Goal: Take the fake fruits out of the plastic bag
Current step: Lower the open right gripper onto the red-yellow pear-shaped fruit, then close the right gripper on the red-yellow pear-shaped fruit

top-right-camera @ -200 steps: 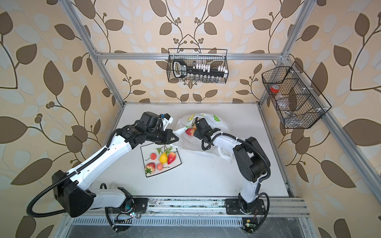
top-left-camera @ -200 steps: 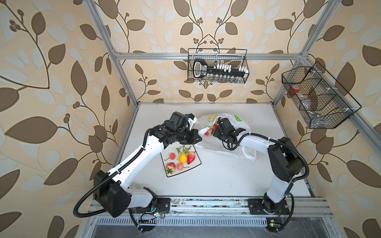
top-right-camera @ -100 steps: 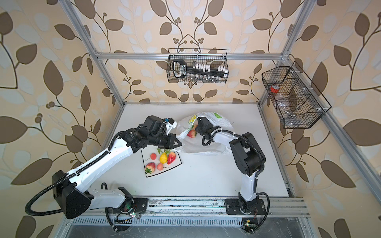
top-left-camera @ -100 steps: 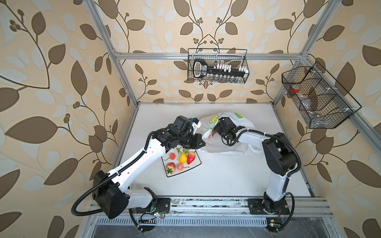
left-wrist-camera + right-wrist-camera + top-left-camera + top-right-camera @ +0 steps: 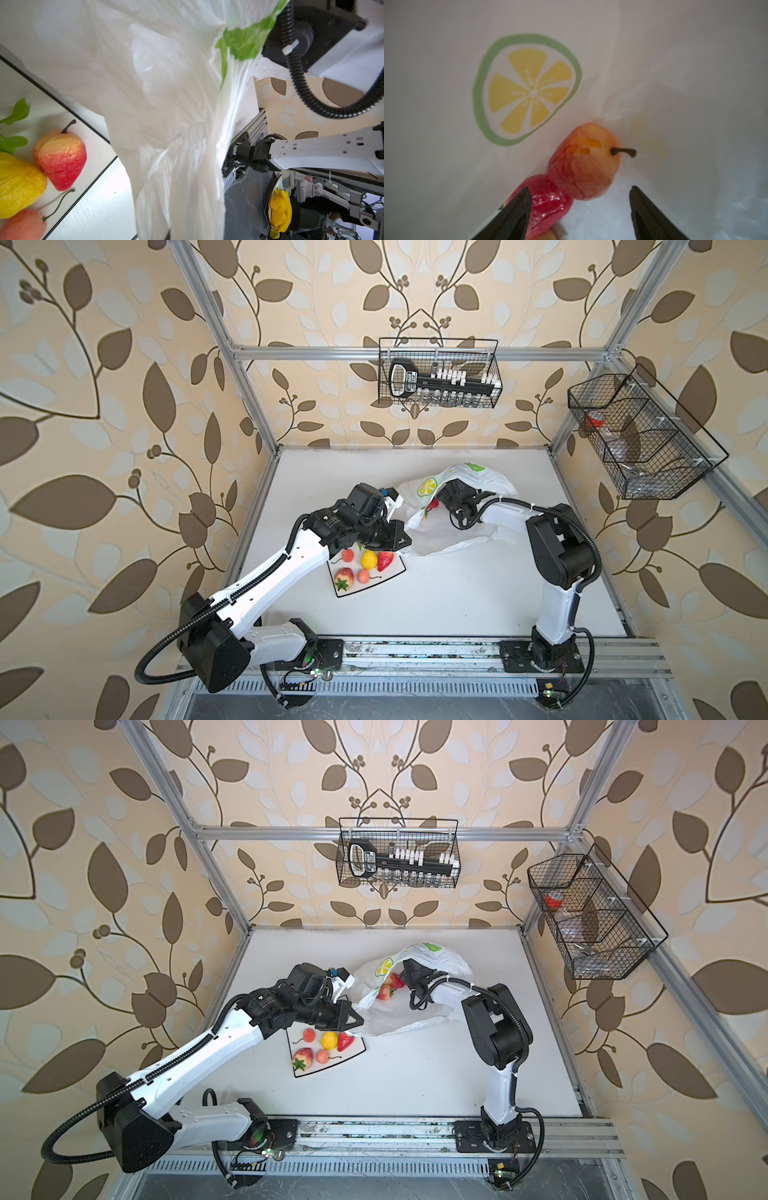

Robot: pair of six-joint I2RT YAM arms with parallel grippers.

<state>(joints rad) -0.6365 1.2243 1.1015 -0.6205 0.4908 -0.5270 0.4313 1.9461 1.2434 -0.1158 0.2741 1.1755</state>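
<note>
The plastic bag [image 5: 457,531] [image 5: 411,1015] lies crumpled behind the middle of the table, its mouth facing the front. My left gripper [image 5: 404,540] [image 5: 352,1020] is shut on the bag's near edge and holds it up; in the left wrist view the bag [image 5: 166,104] hides the jaws. My right gripper [image 5: 441,501] [image 5: 402,974] reaches into the mouth and stands open [image 5: 580,188]. Just ahead of its fingertips lie an orange-pink fruit [image 5: 584,162] with a dark stem and a red strawberry [image 5: 548,201]. Both top views show red fruit [image 5: 390,986] inside the bag.
A square white black-rimmed plate [image 5: 397,570] [image 5: 359,1048] sits under the left gripper. It holds a yellow pear [image 5: 369,560], strawberries [image 5: 384,561] and small orange-pink fruits [image 5: 363,576]. Wire baskets hang on the back wall [image 5: 438,373] and the right wall [image 5: 640,435].
The right gripper has pushed deeper into the bag's mouth and its jaws have widened. The left gripper has drawn the bag's edge a little toward the front, over the plate.
</note>
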